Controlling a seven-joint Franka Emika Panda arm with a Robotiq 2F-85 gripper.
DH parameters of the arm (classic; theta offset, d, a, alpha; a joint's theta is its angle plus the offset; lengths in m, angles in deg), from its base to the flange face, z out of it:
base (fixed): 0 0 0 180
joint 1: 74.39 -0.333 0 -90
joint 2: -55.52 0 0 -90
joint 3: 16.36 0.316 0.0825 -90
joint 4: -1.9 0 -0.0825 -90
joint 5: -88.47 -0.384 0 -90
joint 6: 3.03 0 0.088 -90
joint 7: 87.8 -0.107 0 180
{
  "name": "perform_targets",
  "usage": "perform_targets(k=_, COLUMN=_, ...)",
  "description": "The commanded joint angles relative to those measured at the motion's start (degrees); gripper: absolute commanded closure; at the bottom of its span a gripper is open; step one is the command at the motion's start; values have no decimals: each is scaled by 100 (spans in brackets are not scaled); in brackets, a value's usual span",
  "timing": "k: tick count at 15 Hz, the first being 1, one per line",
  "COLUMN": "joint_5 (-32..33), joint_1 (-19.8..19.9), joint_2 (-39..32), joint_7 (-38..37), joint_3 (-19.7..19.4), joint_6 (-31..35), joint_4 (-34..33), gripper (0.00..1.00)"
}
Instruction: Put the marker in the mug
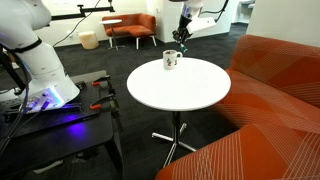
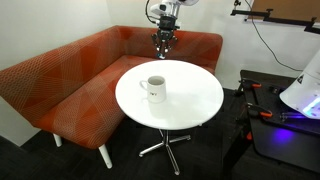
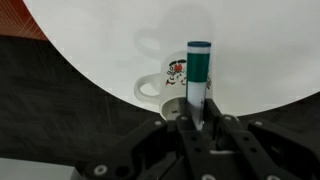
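Pinching the marker (image 3: 199, 65) upright, the pincer (image 3: 203, 118) is hovering over the desk (image 3: 100, 40), the mug (image 3: 174, 86) standing below and slightly ahead of it.

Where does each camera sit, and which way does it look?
Exterior view: beside the base, facing across the table to the mug; base and gripper show.
Exterior view: across the table from the sofa, facing it; gripper and base show.
Wrist view: above the table edge, looking down at the mug; gripper holding the marker shows.
Shared: all three show mug and table.
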Motion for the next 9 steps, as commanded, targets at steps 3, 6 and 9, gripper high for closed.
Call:
perform_targets(k=3, joint_5=-400, joint_1=-195, joint_2=156, joint_7=396, joint_3=-205, joint_6=-732, joint_4=-138, gripper=95)
perform_targets(k=6, joint_5=-494, joint_1=-289, joint_2=114, joint_7=412, joint_3=-248, joint_6=-1002, joint_4=-252, gripper=95)
perform_targets(k=9, joint_5=-595, joint_1=-392, joint_2=53, joint_7=394, joint_3=-266, joint_6=-1197, joint_4=-357, gripper=95)
